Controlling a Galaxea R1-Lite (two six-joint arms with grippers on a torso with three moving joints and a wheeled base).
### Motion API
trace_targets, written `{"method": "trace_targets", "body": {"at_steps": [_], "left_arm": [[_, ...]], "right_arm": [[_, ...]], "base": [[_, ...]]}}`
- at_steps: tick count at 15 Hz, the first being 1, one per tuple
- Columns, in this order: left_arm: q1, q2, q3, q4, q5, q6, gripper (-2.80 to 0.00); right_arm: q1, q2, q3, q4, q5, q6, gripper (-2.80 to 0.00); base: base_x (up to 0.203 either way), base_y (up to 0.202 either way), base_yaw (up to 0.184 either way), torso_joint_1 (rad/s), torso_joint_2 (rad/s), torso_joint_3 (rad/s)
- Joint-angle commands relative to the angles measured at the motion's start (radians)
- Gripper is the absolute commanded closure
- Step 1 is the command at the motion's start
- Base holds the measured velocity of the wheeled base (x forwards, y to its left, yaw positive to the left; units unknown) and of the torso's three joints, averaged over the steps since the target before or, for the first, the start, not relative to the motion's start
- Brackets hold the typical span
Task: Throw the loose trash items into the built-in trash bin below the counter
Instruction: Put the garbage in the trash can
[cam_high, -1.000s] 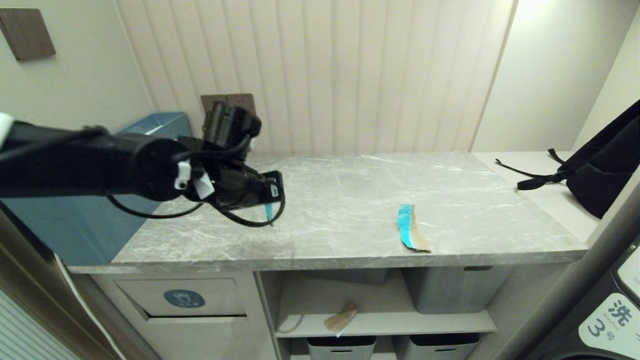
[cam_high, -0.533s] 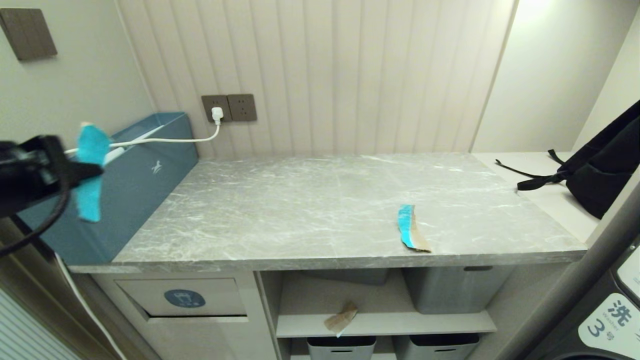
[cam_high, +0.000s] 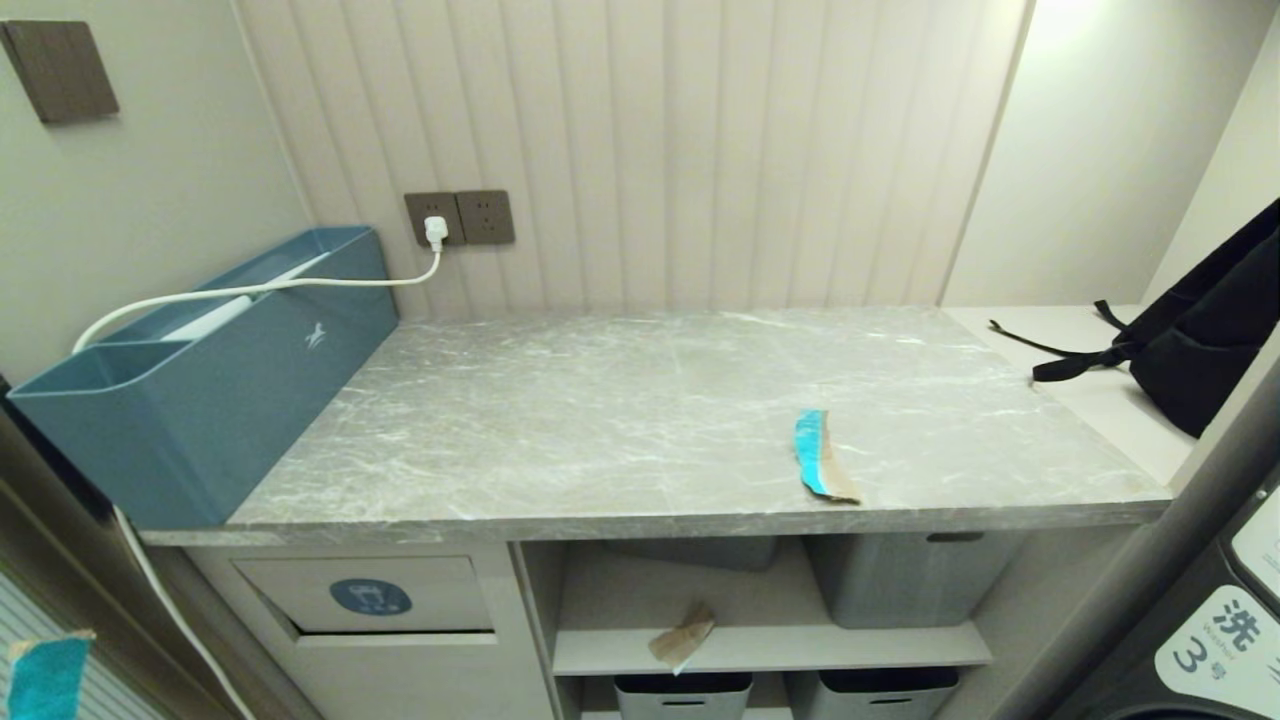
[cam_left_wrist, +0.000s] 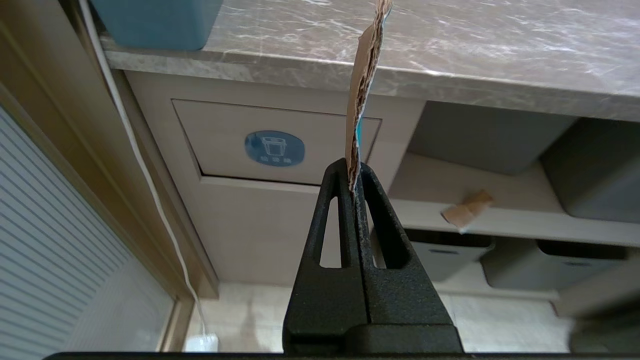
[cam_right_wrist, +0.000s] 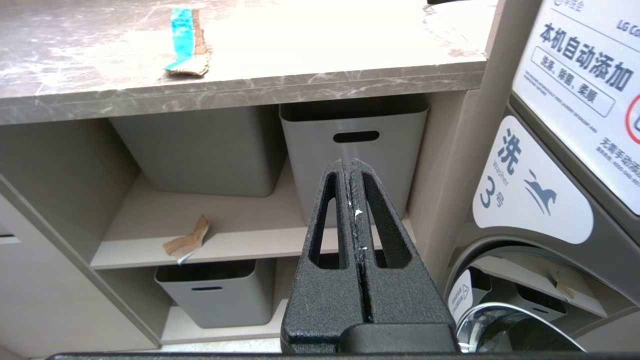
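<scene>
left gripper pinching cardboard scrap, facing trash bin flap

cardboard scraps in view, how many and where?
3. One lies on the countertop near its front edge; one on the open shelf below; one is pinched in the left pincer, facing the bin flap. Others may be hidden.

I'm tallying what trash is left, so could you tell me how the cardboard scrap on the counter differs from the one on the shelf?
The counter scrap lies on the marble counter near its front edge; the shelf scrap sits on the open shelf beneath it. The counter scrap shows a broad cyan band beside brown; the shelf scrap shows almost only brown. The counter scrap looks longer and narrower. Both are torn cardboard, and no gripper touches either.
</scene>
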Motion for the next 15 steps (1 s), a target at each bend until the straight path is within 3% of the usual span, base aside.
{"method": "trace_targets", "body": {"at_steps": [1,3,7,9,12,15], "left_arm": [[0.009,-0.094,0.121,-0.085,0.002,-0.002,0.0],[0.01,-0.097,0.125,0.027,-0.026,-0.023,0.0],[-0.134,-0.084,0.123,0.038,-0.03,-0.044,0.0],[-0.128,-0.139,0.124,0.038,-0.014,-0.008,0.0],[-0.106,-0.352,0.124,0.073,0.012,0.048,0.0],[-0.091,-0.38,0.124,0.093,0.026,0.073,0.0]], "right_arm": [[0.0,0.001,0.002,0.0,-0.001,0.001,0.0],[0.0,0.001,0.002,0.0,-0.001,0.001,0.0],[0.0,0.001,0.002,0.0,-0.001,0.001,0.0],[0.0,0.001,0.002,0.0,-0.001,0.001,0.0],[0.0,0.001,0.002,0.0,-0.001,0.001,0.0],[0.0,0.001,0.002,0.0,-0.001,0.0,0.0]], "base": [[0.0,0.0,0.0,0.0,0.0,0.0],[0.0,0.0,0.0,0.0,0.0,0.0],[0.0,0.0,0.0,0.0,0.0,0.0],[0.0,0.0,0.0,0.0,0.0,0.0],[0.0,0.0,0.0,0.0,0.0,0.0],[0.0,0.0,0.0,0.0,0.0,0.0]]}}
